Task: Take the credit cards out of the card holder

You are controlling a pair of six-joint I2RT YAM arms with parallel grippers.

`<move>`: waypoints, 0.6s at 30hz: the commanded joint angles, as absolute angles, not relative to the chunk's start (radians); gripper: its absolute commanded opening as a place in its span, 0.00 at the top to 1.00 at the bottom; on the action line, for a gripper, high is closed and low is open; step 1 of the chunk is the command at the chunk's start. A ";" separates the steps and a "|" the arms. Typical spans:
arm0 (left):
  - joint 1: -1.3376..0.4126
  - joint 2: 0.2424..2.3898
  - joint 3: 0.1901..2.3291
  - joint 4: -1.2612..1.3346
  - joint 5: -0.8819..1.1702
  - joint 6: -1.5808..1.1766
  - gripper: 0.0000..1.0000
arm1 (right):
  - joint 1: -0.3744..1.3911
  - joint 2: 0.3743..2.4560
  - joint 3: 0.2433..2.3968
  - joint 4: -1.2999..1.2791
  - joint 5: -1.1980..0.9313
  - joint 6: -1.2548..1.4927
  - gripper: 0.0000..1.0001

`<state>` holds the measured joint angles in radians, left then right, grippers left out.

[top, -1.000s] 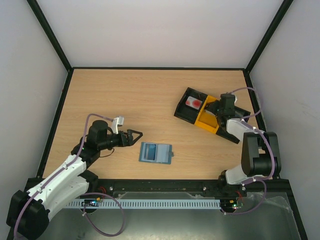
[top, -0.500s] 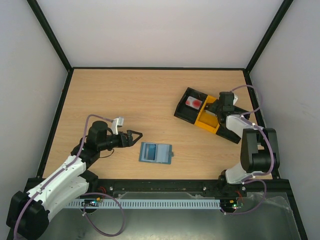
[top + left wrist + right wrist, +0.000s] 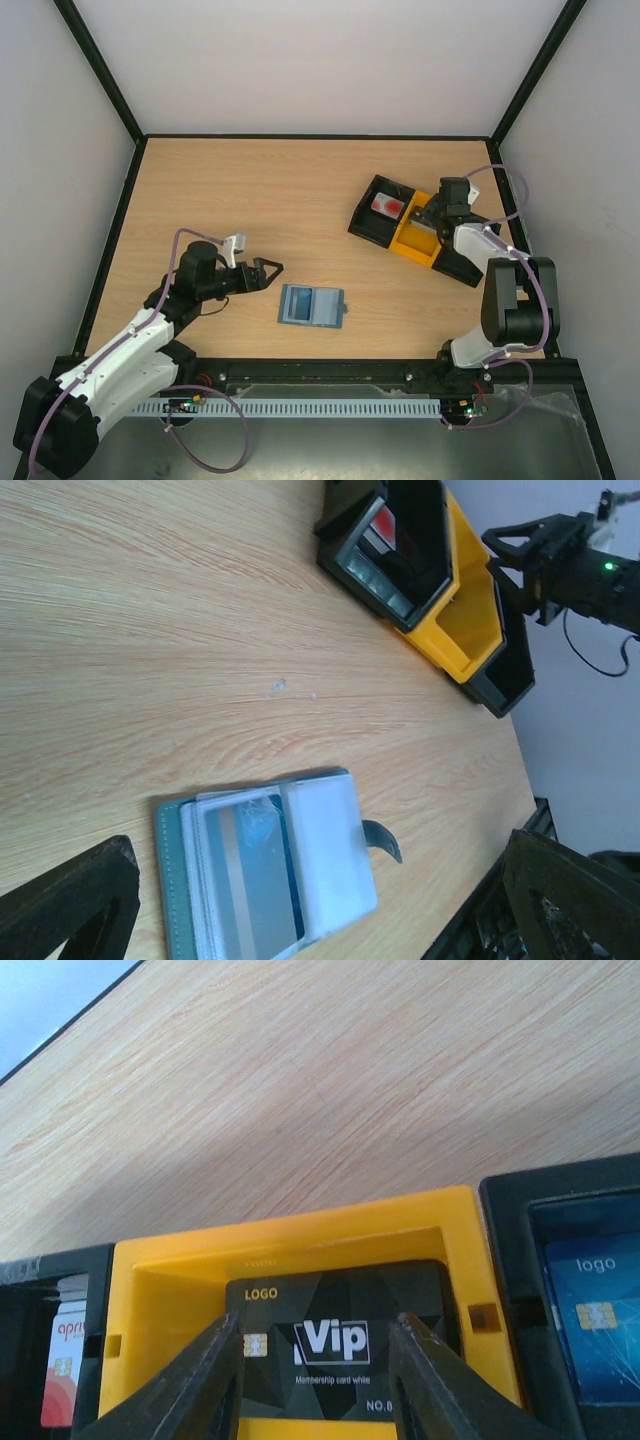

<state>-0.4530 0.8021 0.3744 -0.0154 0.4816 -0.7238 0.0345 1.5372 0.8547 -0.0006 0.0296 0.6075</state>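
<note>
The grey-blue card holder lies open on the table near the front edge, tab to the right. A card with a pale stripe shows in its clear sleeve. My left gripper hovers just left of the holder, open, with nothing between its fingers. My right gripper is over the yellow middle compartment of the tray. It is open, and its fingers are above a black VIP card lying in that compartment.
The black-and-yellow tray sits at the right, angled. A red-and-white card lies in one black compartment and a blue card in the other. A black frame rail runs along the front edge.
The right gripper's jaws have spread apart over the yellow compartment, and the wrist has shifted slightly toward the back. The left arm and the card holder have hardly moved.
</note>
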 commanded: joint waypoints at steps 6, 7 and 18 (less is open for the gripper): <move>-0.449 0.839 0.385 -0.058 0.448 -0.695 0.00 | 0.035 1.410 0.864 -0.119 -0.136 0.716 0.61; -0.448 0.847 0.380 -0.044 0.464 -0.700 0.00 | 0.037 1.396 0.854 -0.124 -0.163 0.725 0.61; -0.457 0.962 0.345 0.058 0.566 -0.710 0.14 | 0.186 1.164 0.687 -0.165 -0.242 0.773 0.63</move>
<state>-0.4530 0.9287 0.3710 0.0006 0.5133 -0.7143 0.1364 1.2434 0.7540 -0.1120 -0.2142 0.7341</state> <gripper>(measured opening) 0.889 0.376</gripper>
